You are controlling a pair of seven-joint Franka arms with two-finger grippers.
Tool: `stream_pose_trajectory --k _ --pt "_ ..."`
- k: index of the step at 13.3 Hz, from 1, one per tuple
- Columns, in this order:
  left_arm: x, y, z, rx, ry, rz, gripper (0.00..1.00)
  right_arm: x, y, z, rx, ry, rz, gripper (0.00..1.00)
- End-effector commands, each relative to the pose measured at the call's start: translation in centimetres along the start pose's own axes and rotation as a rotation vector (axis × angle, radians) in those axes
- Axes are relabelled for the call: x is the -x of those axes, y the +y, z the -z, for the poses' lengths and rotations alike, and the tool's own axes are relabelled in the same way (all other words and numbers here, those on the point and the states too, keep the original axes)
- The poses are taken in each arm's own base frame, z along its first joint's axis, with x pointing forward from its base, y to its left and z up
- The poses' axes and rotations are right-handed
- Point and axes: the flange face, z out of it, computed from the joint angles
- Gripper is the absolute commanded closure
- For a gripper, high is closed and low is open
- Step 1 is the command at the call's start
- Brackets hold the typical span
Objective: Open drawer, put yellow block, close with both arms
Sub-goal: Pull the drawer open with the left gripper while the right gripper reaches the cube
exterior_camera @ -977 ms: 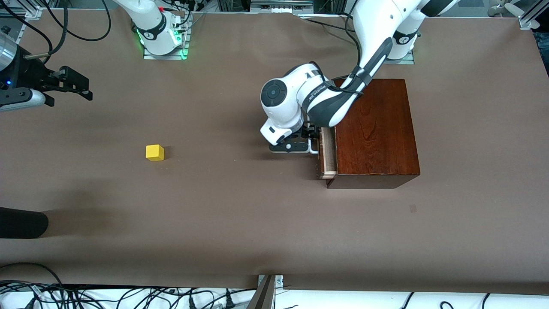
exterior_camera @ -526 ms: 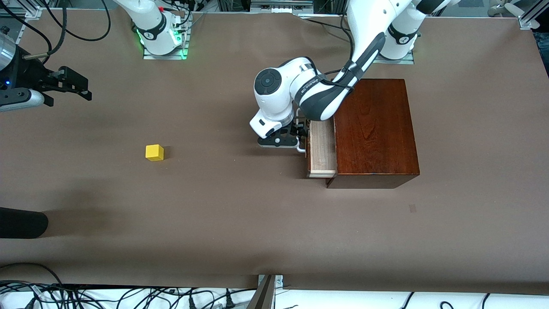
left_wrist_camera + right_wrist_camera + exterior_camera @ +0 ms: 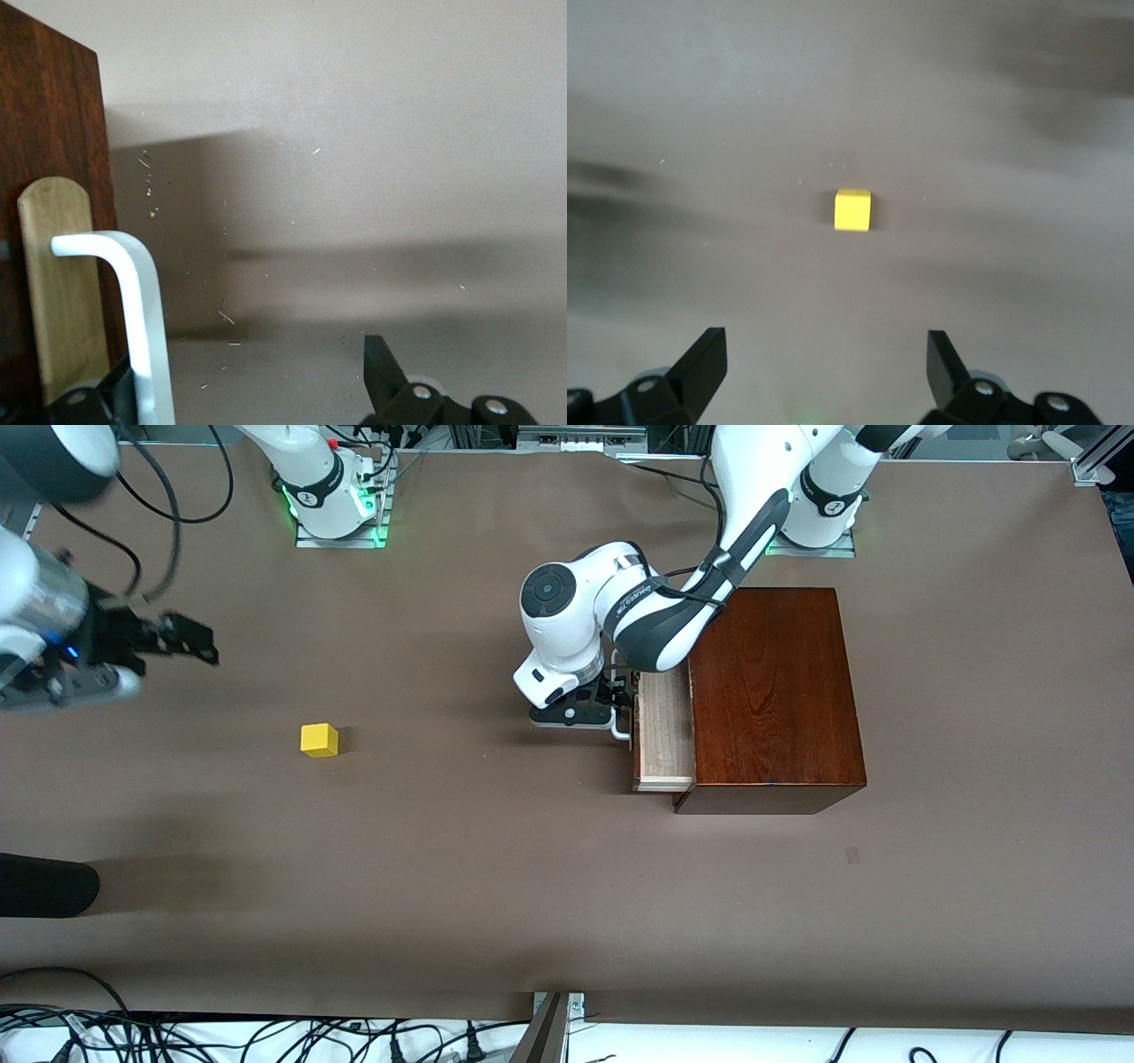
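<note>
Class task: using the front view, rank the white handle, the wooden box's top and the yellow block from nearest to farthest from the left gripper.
1. White handle: right at the left gripper.
2. Wooden box: its top, beside the drawer.
3. Yellow block: toward the right arm's end of the table.

The white left arm with dark grey joint bands reaches down low from its base, wrist bent, and its black two-finger left gripper (image 3: 611, 707) has its fingers spread. The white right arm is raised at its own end, its black right gripper (image 3: 190, 641) spread wide, aloft.
</note>
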Motion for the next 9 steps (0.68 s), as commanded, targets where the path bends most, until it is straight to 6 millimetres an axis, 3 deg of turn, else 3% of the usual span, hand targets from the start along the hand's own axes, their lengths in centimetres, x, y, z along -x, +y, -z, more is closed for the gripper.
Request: stream_pose_trajectory --k 1,3,9 --pt "2.3 5.4 -1.2 0.143 0.027 -0.059 0.0 -1.7 0.1 -5.7 -0.015 0.003 -0.015 0.0" --pt "3.3 6.6 -1.7 0.115 0.06 -0.106 0.0 -2.2 0.4 -9.6 -0.012 0.029 -0.027 0.0" --pt "2.2 5.9 -1.2 0.081 0.113 -0.124 0.0 -3.5 1.1 -23.2 0.0 0.08 -0.057 0.0"
